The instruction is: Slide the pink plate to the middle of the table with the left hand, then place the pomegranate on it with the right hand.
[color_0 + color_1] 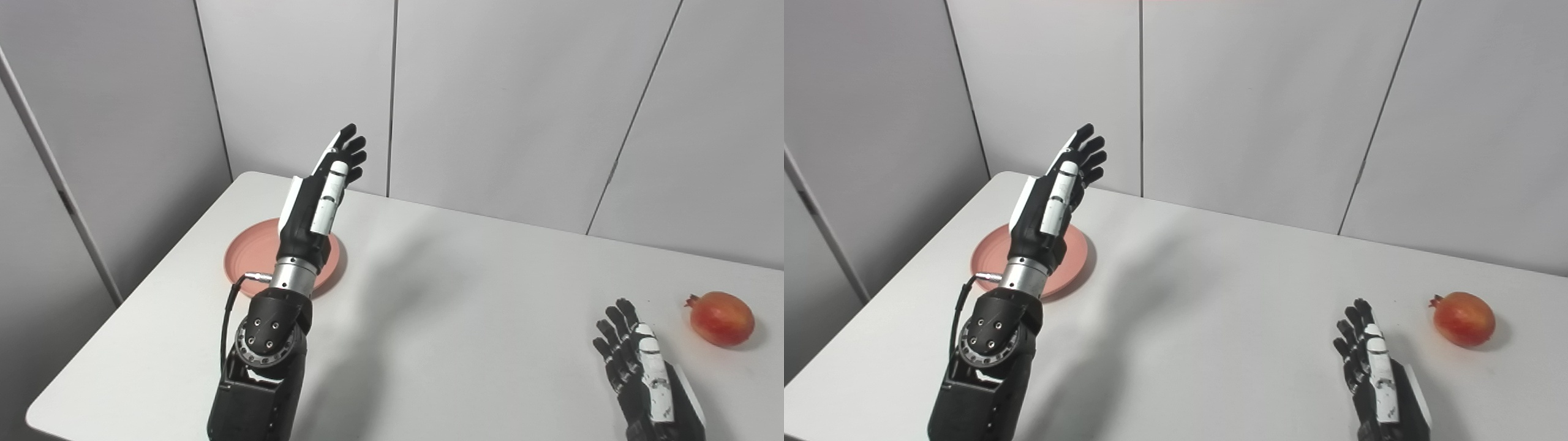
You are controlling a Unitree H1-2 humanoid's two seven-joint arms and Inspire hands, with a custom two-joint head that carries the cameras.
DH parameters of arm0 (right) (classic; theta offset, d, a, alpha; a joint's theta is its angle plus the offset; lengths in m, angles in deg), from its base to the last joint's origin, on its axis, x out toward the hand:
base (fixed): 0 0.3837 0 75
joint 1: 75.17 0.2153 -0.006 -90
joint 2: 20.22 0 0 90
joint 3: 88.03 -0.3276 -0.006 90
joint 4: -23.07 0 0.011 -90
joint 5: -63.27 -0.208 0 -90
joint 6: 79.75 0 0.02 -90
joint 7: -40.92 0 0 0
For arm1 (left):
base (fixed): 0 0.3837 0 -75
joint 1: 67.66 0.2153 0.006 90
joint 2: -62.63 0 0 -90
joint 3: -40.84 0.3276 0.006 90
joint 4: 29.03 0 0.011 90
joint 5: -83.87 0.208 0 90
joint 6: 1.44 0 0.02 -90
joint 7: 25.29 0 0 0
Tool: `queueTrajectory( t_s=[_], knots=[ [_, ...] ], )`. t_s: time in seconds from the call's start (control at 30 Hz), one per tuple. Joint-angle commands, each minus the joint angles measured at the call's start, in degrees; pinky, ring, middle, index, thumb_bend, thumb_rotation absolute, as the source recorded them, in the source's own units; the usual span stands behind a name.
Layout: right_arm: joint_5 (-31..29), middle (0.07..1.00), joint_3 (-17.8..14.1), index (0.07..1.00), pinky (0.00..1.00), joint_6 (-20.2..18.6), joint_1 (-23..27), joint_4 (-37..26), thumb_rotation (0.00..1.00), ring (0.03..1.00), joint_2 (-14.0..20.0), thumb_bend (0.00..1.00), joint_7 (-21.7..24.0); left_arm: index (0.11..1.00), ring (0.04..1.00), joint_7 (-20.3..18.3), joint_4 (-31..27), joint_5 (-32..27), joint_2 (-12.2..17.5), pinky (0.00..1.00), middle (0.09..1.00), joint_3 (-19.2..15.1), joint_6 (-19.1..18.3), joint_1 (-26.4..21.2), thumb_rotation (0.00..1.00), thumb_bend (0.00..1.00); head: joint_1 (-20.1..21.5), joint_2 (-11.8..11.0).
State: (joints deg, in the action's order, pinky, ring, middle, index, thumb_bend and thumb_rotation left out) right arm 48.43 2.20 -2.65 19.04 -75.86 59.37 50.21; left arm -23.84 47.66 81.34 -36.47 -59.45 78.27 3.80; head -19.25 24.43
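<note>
A pink plate [257, 252] lies flat on the left part of the white table [441, 306], partly hidden behind my left forearm. My left hand [323, 190] is raised in the air above the plate's far side, open, fingers straight and apart, holding nothing. A red pomegranate [721, 318] rests on the table near the right edge. Low at the right, my right hand [637, 358] hovers just left of the fruit and nearer to me, open, not touching it.
Grey wall panels [490, 92] close off the back and left of the table. The table's left edge [141, 288] runs close to the plate. Between plate and pomegranate there is bare tabletop.
</note>
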Motion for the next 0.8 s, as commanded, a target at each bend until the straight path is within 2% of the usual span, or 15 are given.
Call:
queueTrajectory(
  t_s=[0.0, 0.27, 0.63, 0.77],
  knots=[
    [-0.51, 1.0, -0.21, 1.0, 1.0, 0.57, 1.68, -1.67, 1.0, 1.0, 0.18, 0.12, 0.6, 0.911, 0.912, 0.4, -0.76, -0.66, 1.4, 0.92, 0.923, -0.75, 0.91, -2.89, 1.0, 0.42, -0.34, -0.09],
    [-0.63, 1.0, -0.18, 1.0, 1.0, -0.22, 1.51, -2.43, 1.0, 1.0, 0.57, 0.11, 0.69, 0.905, 0.903, 0.0, 1.48, -3.26, 4.97, 0.9, 0.92, -4.25, 2.44, -3.19, 1.0, 0.39, -1.78, -0.7],
    [-1.16, 1.0, -0.42, 1.0, 1.0, -1.9, 1.44, -3.83, 1.0, 1.0, 0.3, 0.1, 0.16, 0.897, 0.909, 3.63, 1.53, -5.91, 7.13, 0.89, 0.913, -9.72, -1.99, -4.26, 1.0, 0.37, -1.9, -0.21],
    [-0.99, 1.0, -0.45, 1.0, 1.0, -1.54, 1.45, -3.86, 1.0, 1.0, 0.47, 0.09, 0.4, 0.918, 0.925, 2.92, 2.71, -9.58, 8.56, 0.91, 0.93, -12.1, -2.6, -4.56, 1.0, 0.37, -2.04, -0.2]
  ],
)
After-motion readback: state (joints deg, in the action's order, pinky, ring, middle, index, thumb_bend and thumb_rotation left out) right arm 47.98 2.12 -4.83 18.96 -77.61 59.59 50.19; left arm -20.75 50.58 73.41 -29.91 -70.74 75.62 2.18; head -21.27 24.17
